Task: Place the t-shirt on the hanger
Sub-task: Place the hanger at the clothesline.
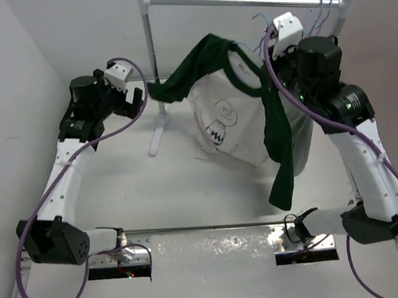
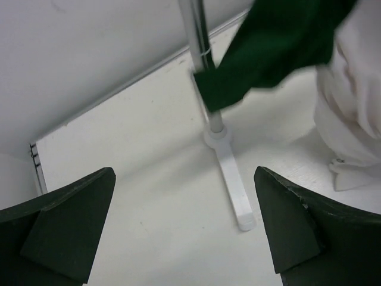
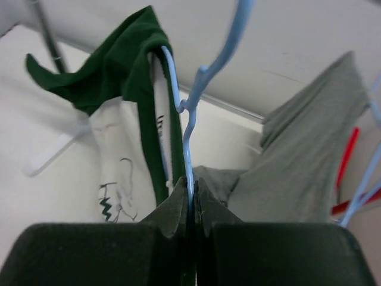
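White tabletop (image 1: 154, 194) spreads below. Toward one o'clock the right gripper (image 3: 191, 190) pinches the hanger (image 3: 189, 125), with the t-shirt (image 1: 231, 119) draped over it, seemingly by one shoulder only. At ten o'clock the left gripper (image 2: 184, 179) gapes, empty. Seating the other shoulder looks undone.

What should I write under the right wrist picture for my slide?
Right gripper pinching the light-blue hanger, one end slipped inside the green-and-white t-shirt.

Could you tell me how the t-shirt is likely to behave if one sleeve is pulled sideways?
Probably floppy: the t-shirt bunches in folds and its dark green sleeve hangs limp. It seems light, since the thin hanger pinched in the right gripper carries it; a pull might slide it off.
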### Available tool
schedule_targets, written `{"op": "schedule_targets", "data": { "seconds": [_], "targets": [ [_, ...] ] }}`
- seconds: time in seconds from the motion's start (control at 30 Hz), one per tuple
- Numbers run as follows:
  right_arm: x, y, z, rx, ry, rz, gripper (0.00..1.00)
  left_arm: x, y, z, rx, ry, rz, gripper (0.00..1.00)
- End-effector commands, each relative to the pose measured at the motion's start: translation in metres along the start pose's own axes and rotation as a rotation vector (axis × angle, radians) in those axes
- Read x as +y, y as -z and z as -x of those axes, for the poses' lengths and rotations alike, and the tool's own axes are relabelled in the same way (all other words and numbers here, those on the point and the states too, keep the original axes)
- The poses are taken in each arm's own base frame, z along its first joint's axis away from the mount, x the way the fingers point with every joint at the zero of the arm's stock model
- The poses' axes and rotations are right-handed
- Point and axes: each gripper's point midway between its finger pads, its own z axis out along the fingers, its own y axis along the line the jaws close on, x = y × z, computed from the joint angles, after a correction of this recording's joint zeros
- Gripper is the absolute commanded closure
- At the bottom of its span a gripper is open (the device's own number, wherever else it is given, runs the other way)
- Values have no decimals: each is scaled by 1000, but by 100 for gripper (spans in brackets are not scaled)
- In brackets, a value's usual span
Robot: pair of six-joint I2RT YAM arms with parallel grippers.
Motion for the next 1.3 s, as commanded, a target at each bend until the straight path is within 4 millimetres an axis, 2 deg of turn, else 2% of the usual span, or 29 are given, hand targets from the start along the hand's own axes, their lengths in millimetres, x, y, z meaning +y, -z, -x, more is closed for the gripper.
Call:
{"op": "schedule_targets", "data": {
  "seconds": [0.0,0.03,0.1,0.13,0.27,0.4,0.6,0.77,0.9,0.93,1.0,1.07,1.13,1.17,1.2,1.23,1.27],
  "targets": [
    [-31,1,3,55,7,-150,100,-12,19,20,-45,7,-61,0],
    [-34,3,13,31,-1,-157,100,-17,19,19,-40,1,-90,0],
    [-36,1,21,15,-14,-167,100,-26,19,11,-25,-4,-140,0],
    [-41,3,31,-16,-24,-185,100,-27,19,9,-22,-3,-141,0],
    [-56,3,47,-74,-41,-268,100,-25,14,-4,4,2,-119,0],
    [-78,-13,57,-87,-63,-353,100,-25,13,-8,11,8,-113,0],
    [-99,-35,64,-122,-121,-412,100,-28,12,-16,22,19,-123,0],
    [-118,-66,40,-79,-204,-409,100,-29,10,-27,45,20,-119,0],
    [-109,-86,12,-13,-205,-362,100,-31,10,-36,63,14,-119,0],
    [-107,-80,13,-18,-216,-353,100,-31,10,-39,67,13,-121,0],
    [-101,-82,-4,1,-222,-335,100,-33,10,-44,78,6,-123,0],
    [-97,-70,-9,-24,-233,-329,100,-34,10,-48,84,8,-124,0],
    [-95,-65,-8,-39,-237,-317,76,-35,9,-54,93,14,-124,0],
    [-92,-48,-10,-47,-235,-309,64,-35,9,-56,100,17,-123,0],
    [-90,-41,-10,-51,-233,-300,55,-35,9,-61,111,27,-112,0],
    [-86,-35,-8,-56,-230,-277,40,-33,8,-64,120,34,-100,0],
    [-83,-20,-8,-68,-229,-267,35,-32,8,-67,124,37,-86,0]
  ]
}}
